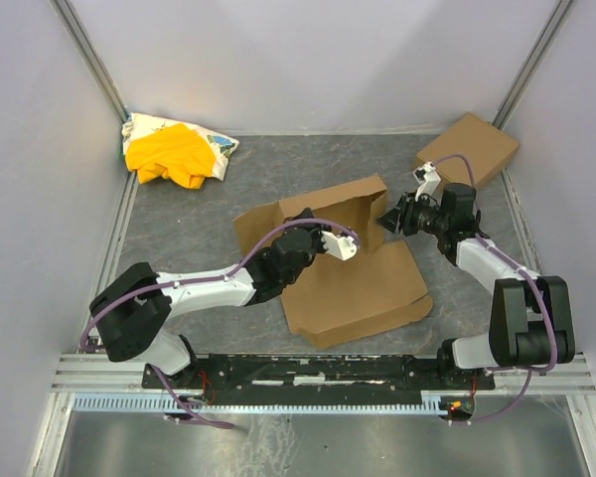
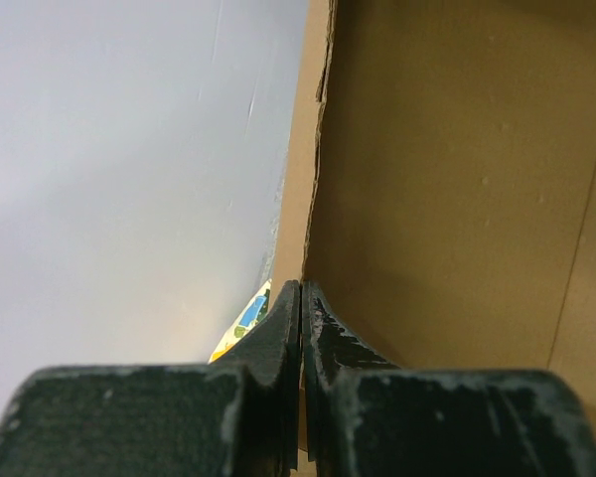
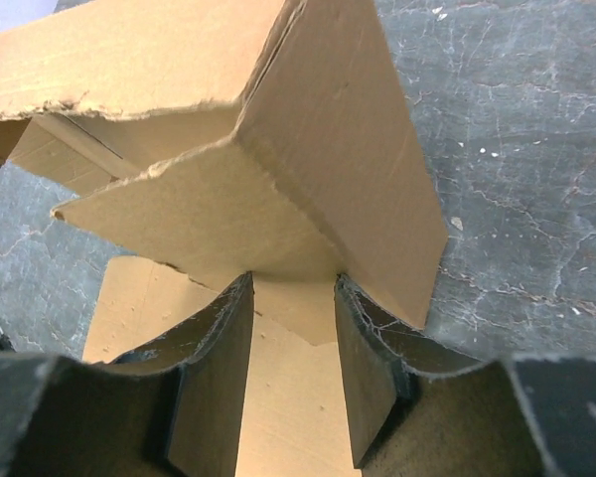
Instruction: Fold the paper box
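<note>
The paper box [image 1: 350, 288] lies mid-table as a brown die-cut sheet, its far wall [image 1: 328, 207] standing up and its lid panel flat toward me. My left gripper [image 1: 343, 246] is shut at the inner side of that raised part. In the left wrist view the gripper [image 2: 301, 285] pinches a thin cardboard edge of the box [image 2: 447, 199]. My right gripper [image 1: 389, 219] is at the box's right end. Its jaws [image 3: 293, 280] stand apart, with the tips pressed against the folded side flaps [image 3: 328, 139] and nothing held between them.
A second closed brown box [image 1: 469, 149] lies at the back right near the wall. A yellow-and-white cloth bundle [image 1: 177, 151] sits in the back left corner. White walls enclose the grey table [image 1: 179, 248] on three sides.
</note>
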Controlling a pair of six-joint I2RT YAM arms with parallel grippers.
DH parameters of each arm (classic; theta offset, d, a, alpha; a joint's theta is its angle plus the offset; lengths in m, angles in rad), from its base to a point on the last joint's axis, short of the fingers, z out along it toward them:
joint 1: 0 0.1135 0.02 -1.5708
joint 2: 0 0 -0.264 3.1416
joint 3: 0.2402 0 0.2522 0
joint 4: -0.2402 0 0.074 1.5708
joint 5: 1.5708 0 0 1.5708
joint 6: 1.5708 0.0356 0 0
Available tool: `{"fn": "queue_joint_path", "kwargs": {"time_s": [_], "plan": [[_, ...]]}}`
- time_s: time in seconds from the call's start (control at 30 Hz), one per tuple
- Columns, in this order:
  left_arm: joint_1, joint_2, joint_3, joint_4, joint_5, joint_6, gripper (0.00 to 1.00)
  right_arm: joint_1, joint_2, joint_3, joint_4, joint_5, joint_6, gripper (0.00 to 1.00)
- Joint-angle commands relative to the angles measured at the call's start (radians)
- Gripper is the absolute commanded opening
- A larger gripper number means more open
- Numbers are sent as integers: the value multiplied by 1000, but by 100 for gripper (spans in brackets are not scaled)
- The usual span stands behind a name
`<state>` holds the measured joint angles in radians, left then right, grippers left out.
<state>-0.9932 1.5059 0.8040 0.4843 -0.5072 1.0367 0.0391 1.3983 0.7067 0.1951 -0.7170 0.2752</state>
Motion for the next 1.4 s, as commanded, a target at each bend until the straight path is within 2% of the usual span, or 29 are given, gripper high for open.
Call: {"fn": "queue_joint_path", "kwargs": {"time_s": [0.0,0.17,0.47,0.57,0.6,0.73,0.83,1.2,1.37], "plan": [[-23,-21,-3,60,-1,-45,3,46,0,-16,79,54,-10,46],[-30,-27,10,60,-9,-41,3,85,-10,-35,133,144,7,43],[-34,-31,10,60,-4,-41,3,123,-41,-87,254,276,24,26],[-35,-29,9,64,-1,-42,3,125,-20,-93,291,281,28,24],[-36,-27,9,65,-1,-43,3,125,-14,-94,307,281,32,25],[-38,-31,10,65,0,-40,3,125,8,-93,340,276,30,41],[-38,-34,8,65,-1,-35,3,125,6,-78,311,295,6,46],[-40,-38,2,65,7,-33,3,125,-34,-3,104,394,-123,47],[-42,-43,3,65,10,-33,3,124,-45,5,76,448,-146,53]]}}
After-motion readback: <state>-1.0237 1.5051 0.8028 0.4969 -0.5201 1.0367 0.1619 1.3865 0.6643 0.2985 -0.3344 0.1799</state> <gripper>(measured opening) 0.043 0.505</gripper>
